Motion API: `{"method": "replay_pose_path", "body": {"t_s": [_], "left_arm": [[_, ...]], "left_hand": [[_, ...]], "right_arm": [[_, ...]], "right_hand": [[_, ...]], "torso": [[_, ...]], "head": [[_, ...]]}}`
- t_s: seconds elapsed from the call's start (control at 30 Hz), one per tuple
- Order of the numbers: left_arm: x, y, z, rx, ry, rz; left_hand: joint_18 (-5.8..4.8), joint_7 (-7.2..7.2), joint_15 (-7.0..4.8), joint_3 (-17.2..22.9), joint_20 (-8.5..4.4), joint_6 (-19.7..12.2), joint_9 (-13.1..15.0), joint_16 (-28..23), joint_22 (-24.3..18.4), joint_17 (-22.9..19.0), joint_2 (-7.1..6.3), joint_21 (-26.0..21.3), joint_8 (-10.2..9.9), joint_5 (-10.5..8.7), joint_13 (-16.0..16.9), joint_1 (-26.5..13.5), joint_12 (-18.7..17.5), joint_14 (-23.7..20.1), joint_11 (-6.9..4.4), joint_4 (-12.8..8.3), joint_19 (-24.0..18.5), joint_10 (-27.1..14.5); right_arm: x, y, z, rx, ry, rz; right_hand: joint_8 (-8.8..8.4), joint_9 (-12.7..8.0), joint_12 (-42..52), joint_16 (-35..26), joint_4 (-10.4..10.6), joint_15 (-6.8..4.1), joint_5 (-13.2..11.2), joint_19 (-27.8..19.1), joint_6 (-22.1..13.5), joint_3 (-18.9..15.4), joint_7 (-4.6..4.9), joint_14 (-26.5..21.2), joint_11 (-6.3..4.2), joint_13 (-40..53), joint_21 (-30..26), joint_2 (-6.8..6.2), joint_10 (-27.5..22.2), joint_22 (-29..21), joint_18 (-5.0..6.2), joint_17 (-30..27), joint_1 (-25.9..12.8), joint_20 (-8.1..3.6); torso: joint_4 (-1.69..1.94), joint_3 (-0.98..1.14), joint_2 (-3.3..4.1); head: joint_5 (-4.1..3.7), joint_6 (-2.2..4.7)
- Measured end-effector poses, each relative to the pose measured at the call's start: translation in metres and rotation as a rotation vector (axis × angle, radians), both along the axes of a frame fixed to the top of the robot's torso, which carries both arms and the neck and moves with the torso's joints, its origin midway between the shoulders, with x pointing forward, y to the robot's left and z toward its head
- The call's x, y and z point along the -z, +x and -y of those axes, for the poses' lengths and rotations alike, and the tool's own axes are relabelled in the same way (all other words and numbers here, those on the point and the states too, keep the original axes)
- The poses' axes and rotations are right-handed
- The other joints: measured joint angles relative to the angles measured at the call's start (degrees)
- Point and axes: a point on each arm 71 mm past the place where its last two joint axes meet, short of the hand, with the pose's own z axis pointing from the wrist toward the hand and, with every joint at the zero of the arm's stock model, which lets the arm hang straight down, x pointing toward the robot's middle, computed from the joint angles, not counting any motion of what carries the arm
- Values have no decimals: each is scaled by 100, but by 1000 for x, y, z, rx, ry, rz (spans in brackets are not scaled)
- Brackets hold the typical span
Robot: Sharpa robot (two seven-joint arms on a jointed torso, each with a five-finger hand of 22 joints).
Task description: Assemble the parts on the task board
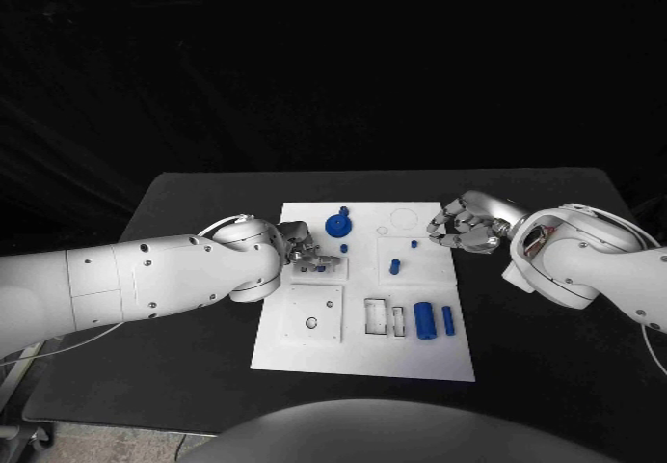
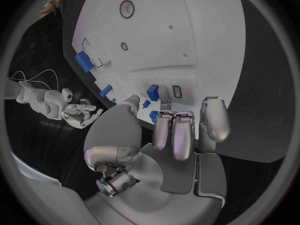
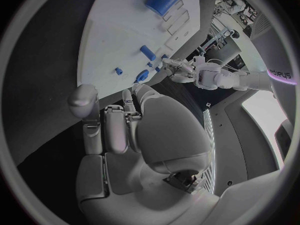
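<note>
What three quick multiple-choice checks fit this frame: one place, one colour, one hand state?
1. Where do the two cylinders lie?
A) near right part of the board
B) its far left corner
C) off it
2. What colour are the parts?
A) red
B) blue
C) green
3. What is the right hand doing?
A) holding a cylinder
B) curled in, holding nothing
C) pressing flat on the board's middle

Answers:
1 A: they lie side by side on the end nearest the robot.
2 B: every piece on the board is blue.
3 B: its fingers are curled in at the board's far right corner, with nothing in them.
</note>
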Motion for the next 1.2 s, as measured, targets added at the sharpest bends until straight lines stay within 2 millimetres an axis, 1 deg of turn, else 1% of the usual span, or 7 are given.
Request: {"method": "replay_pose_path", "body": {"t_s": [0.1,0.27,0.47,0.63,0.8,0.9,1.2], "left_arm": [[0,0,0,1,0,-1],[0,0,0,2,0,0],[0,0,-1,3,-3,2],[0,0,-1,2,-11,7],[-3,-3,-6,-3,-23,12],[-15,1,-11,-10,-24,32],[-88,34,-24,-61,-64,84]], "left_hand": [[0,20,0,-58,0,20,-20,-1,0,0,1,0,0,66,0,0,0,0,0,-5,0,0],[0,20,0,-168,0,20,-23,-32,0,0,127,0,0,314,0,82,0,0,0,-9,0,0],[0,40,0,-277,0,40,21,-32,-1,-1,327,-33,-24,1026,-1,331,0,0,0,-11,0,0],[0,41,-1,-338,0,43,58,-32,-1,-1,364,-33,-30,1339,0,396,0,0,-1,7,0,0],[0,8,-1,-439,2,115,127,-32,-1,-1,364,-30,-500,1352,0,396,24,0,-1,6,40,0],[-1,-7,-1,-506,-11,126,142,-9,-1,-2,364,1,-445,1256,0,396,35,0,-1,0,53,0],[0,-15,-1,-695,-40,133,259,78,-2,-2,420,40,-428,910,0,452,168,0,-1,-1,127,0]], "right_arm": [[0,0,0,0,0,0],[0,0,0,0,0,-1],[0,0,0,1,-1,-1],[0,0,1,2,-1,-1],[0,0,1,3,-1,0],[0,0,2,4,0,1],[0,2,-1,3,1,5]], "right_hand": [[0,0,2,0,0,0,0,0,0,0,0,0,0,0,0,0,0,0,0,0,0,0],[0,0,4,0,0,0,0,0,0,0,0,0,0,0,0,0,0,-1,0,0,0,0],[0,0,10,0,0,0,0,0,0,0,0,0,0,0,0,0,0,-1,0,-1,0,0],[0,0,11,0,0,0,5,0,0,0,0,0,0,2,0,0,0,-1,0,-1,0,0],[0,1,-12,0,0,0,31,0,0,0,0,0,0,6,0,0,0,-2,0,-1,0,0],[0,0,-13,0,0,0,31,0,0,0,0,0,0,6,0,0,0,-2,0,-1,0,0],[0,0,-13,0,0,0,31,0,0,0,0,0,0,4,0,0,0,-2,0,-1,0,0]], "torso": [[-1,0,0],[-1,-1,1],[0,-1,1],[-2,-3,3],[-4,-3,4],[-6,-3,4],[0,1,-4]], "head": [[-6,0],[-7,0],[-28,0],[-44,0],[-70,0],[-71,0],[-36,0]]}}
